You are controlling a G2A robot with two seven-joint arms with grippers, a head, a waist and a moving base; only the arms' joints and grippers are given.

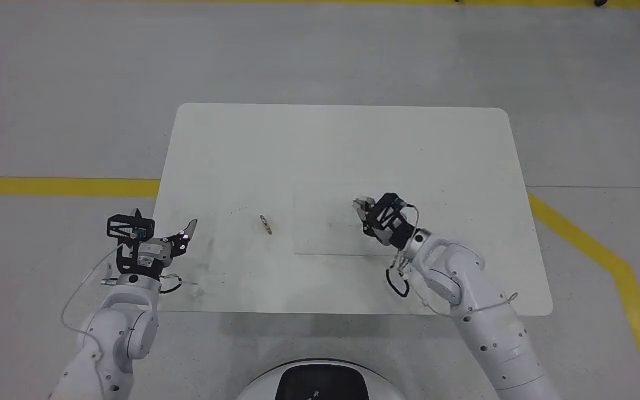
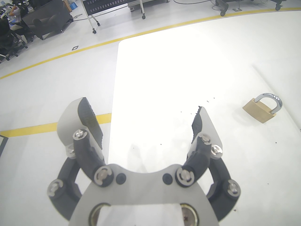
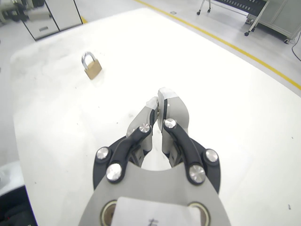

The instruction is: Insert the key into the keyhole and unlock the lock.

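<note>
Lock (brass, on edge) between left claw and right claw, well apart

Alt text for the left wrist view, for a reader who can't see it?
The left hand is open at the edge of the white table, with nothing between its fingers. A brass padlock stands on edge on the table beyond it.

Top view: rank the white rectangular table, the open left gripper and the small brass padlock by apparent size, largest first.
1. White rectangular table.
2. Left gripper, open; possibly nearer the camera, yet plainly bigger than the padlock.
3. Small brass padlock, standing on edge on the table.
</note>
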